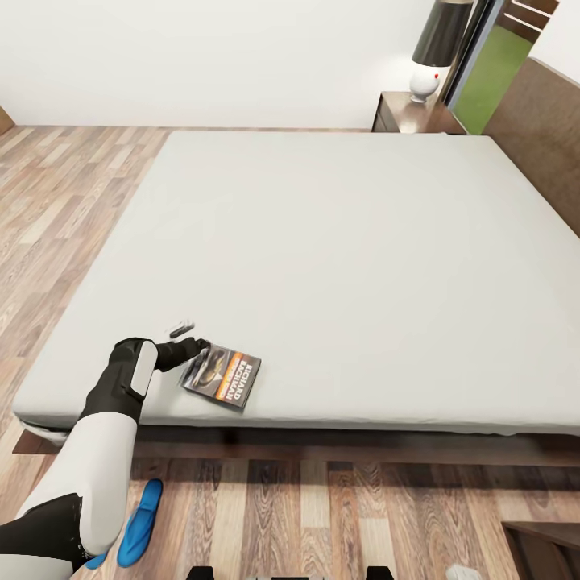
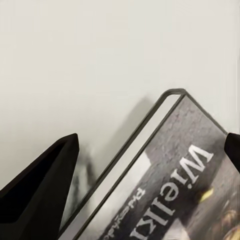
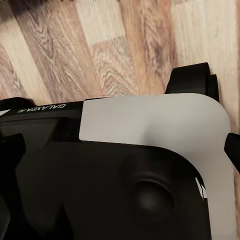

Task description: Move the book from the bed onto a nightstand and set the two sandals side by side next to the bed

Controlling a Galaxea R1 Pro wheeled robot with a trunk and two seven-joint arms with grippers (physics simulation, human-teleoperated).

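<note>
The book [image 1: 220, 377], dark grey with an orange band, lies flat on the bed [image 1: 338, 266] near its front edge. My left gripper [image 1: 192, 341] is down at the book's left corner. In the left wrist view that corner of the book [image 2: 185, 165] sits between the fingers [image 2: 45, 185], which stand apart, so the left gripper [image 2: 150, 155] is open. One blue sandal [image 1: 141, 511] lies on the floor below the bed's front edge; a second blue sandal [image 1: 96, 561] peeks out behind my left arm. A dark nightstand [image 1: 400, 113] stands at the bed's far right corner.
A lamp [image 1: 435, 48] with a white base stands on the far nightstand. The dark headboard [image 1: 540, 137] runs along the bed's right side. A dark wooden cabinet corner [image 1: 548, 548] shows at the lower right. The right wrist view looks down on my own base [image 3: 150, 165] and the plank floor [image 3: 110, 45].
</note>
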